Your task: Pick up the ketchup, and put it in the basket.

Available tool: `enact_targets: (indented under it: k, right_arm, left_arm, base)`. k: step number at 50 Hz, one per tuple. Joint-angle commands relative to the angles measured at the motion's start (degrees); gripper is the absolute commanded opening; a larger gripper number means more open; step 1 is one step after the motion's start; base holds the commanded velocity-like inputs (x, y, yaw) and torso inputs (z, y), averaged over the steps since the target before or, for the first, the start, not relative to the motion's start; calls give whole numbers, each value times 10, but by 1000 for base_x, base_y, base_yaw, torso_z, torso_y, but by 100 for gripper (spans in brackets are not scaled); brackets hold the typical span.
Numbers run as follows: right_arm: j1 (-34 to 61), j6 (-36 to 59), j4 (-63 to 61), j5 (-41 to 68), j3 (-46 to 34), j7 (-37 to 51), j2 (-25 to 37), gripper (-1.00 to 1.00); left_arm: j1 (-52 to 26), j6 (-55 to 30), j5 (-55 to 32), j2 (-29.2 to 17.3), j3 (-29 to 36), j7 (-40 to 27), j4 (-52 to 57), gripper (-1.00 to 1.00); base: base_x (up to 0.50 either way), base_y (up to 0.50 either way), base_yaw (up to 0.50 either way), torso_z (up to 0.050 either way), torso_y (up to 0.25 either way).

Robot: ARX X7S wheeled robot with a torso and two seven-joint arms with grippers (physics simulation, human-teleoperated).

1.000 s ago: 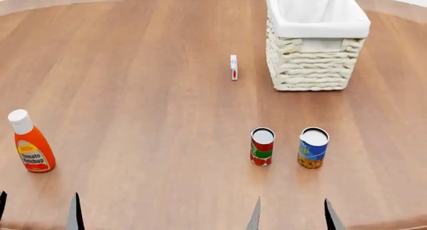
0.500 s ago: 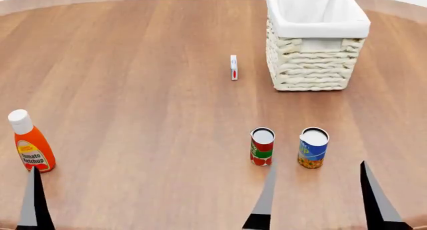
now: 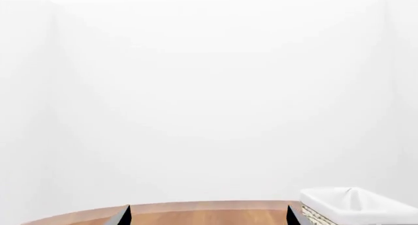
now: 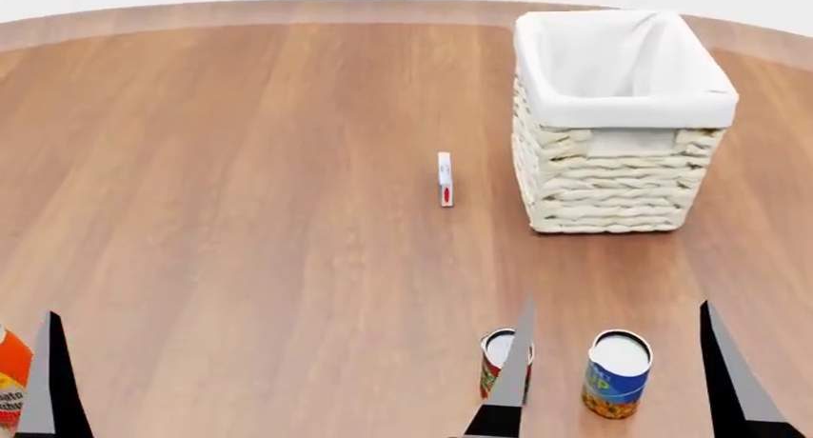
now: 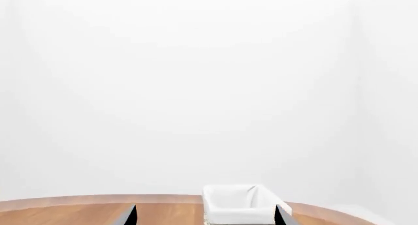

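Your ketchup [image 4: 10, 386] stands at the counter's [image 4: 254, 219] near left edge, just beside the left gripper [image 3: 209, 216]. Both grippers' fingers are spread and hold nothing. The right gripper [image 4: 616, 381] frames the cans, facing the basket [image 4: 623, 171] beyond.

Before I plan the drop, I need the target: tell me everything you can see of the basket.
The basket is rectangular, cream woven wicker, with a white cloth liner folded over its rim. It stands upright on the wooden table, toward the far right in the head view, open at the top and seemingly empty. Nothing touches it; the small white box stands apart on its left.
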Motion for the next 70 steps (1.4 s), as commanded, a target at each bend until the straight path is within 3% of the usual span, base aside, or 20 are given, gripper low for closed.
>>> enact_targets:
  k: [1, 54, 55, 70]
  right_arm:
    - [2, 5, -2, 6, -3, 6, 6, 100]
    - [8, 10, -1, 31, -17, 52, 39, 100]
    - [-1, -22, 2, 43, -10, 46, 36, 100]
    - [-4, -23, -3, 65, -8, 53, 47, 100]
  left_arm:
    - [-1, -5, -3, -5, 5, -7, 8, 100]
    - [-12, -26, -31, -38, 18, -44, 34, 100]
    - [-13, -25, -31, -38, 18, -44, 32, 100]
    - [-20, -39, -41, -48, 21, -59, 43, 100]
  base:
    - [500, 0, 0, 0, 0]
    - [499, 0, 0, 0, 1]
    - [0, 0, 0, 0, 0]
    - [-71, -273, 0, 0, 1]
